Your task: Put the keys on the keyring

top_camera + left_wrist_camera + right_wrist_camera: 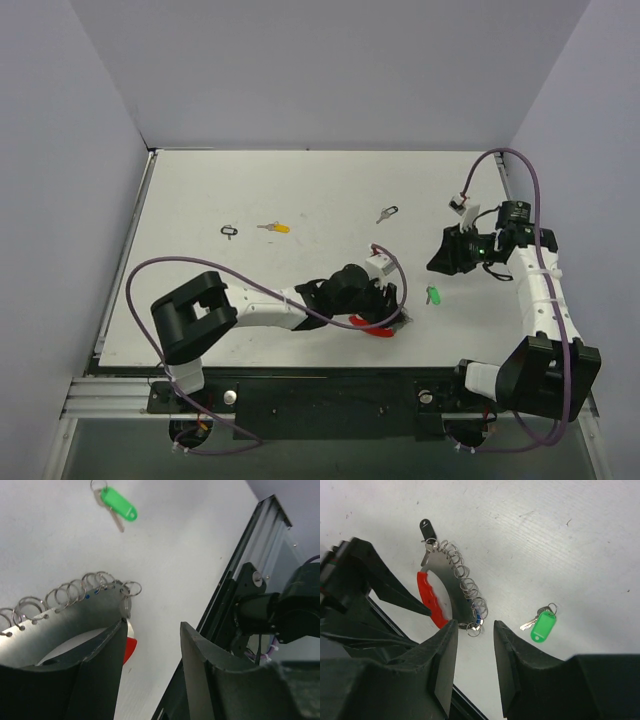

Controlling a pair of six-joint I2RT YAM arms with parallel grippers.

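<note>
a yellow key [276,227] lies left of centre on the table [300,180]. the left gripper [152,625] is partly open and empty, both fingers above the keyring [451,577] near the front edge. the green key [542,626] lies just to its right. the right gripper [474,623] hovers, jaws parted, holding nothing.

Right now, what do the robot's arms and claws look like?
The left arm and the right arm are white tubes with chunky black joints. Each has a thin purple cable looping off it. The left claw and the right claw each have two dark, wedge-shaped fingers.
</note>
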